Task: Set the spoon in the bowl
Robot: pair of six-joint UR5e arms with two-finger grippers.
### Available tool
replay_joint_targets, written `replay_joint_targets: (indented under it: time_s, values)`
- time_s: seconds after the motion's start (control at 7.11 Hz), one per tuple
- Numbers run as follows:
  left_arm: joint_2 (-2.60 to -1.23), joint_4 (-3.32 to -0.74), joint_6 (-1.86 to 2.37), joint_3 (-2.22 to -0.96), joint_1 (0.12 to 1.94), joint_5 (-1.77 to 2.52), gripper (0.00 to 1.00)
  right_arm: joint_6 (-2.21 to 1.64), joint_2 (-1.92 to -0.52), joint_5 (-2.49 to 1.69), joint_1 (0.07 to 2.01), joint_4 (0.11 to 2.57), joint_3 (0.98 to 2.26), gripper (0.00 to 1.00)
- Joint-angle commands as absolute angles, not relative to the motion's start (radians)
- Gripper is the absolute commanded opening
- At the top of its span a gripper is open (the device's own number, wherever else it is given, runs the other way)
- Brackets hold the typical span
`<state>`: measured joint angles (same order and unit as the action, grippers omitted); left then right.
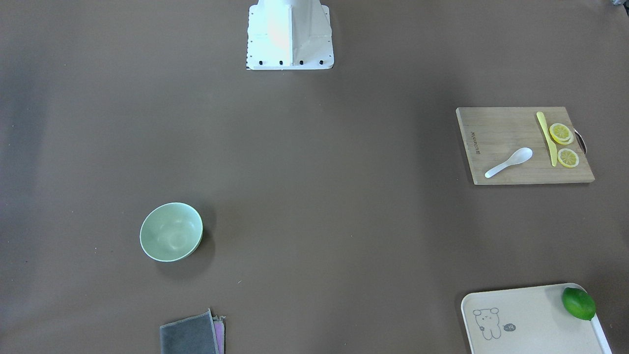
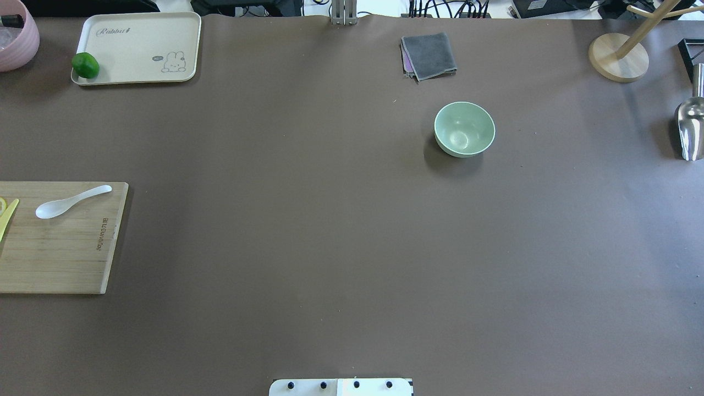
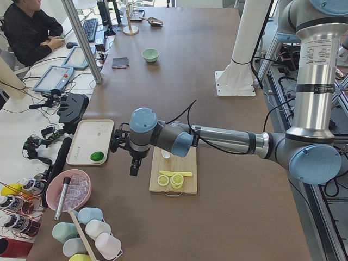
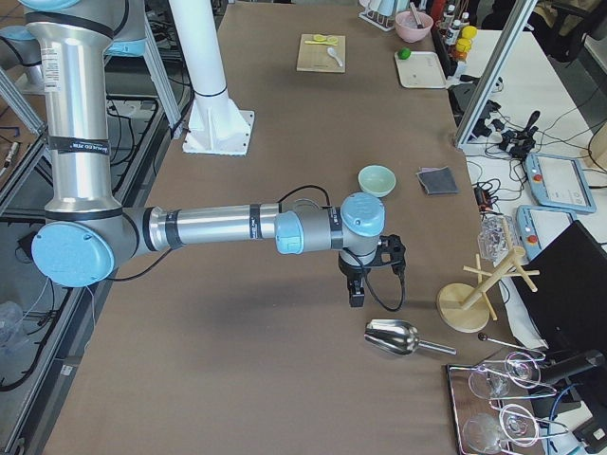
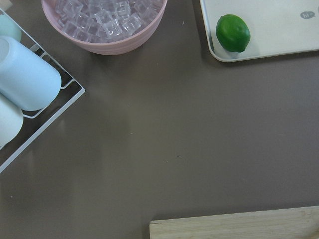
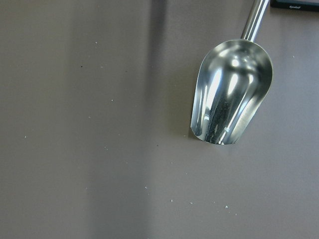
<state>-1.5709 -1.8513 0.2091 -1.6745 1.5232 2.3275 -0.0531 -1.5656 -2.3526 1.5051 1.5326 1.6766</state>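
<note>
Brown surface (image 1: 314, 196) under everything. On the wooden cutting board (image 1: 496, 142) at the left: white spoon (image 1: 508, 162), lying flat and untouched, near the yellow knife (image 1: 546, 139). Well apart, at the far right: mint bowl (image 1: 171, 231), upright, no spoon in it. Just off the board, left claw (image 3: 132, 169), shown only side-on; cannot tell whether released or clenched. Same for right claw (image 4: 356, 296), above the metal scoop (image 4: 391, 337). Probably the very start, reach not yet made. Calls next for lowering the left claw over the spoon's handle and pinching it.
</note>
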Motion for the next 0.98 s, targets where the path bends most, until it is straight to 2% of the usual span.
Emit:
replay_joint_targets:
  time_s: [0.0,0.84]
  values:
    - [-1.568,-1.852,0.210,-1.675,1.523,2.329,0.98,-0.054,-1.562,-2.352,1.505,1.534,1.671,1.00]
    - [-1.557,-1.848,0.210,-1.674,1.523,2.322,0.98,-0.054,-1.566,-2.344,1.505,1.532,1.674,1.00]
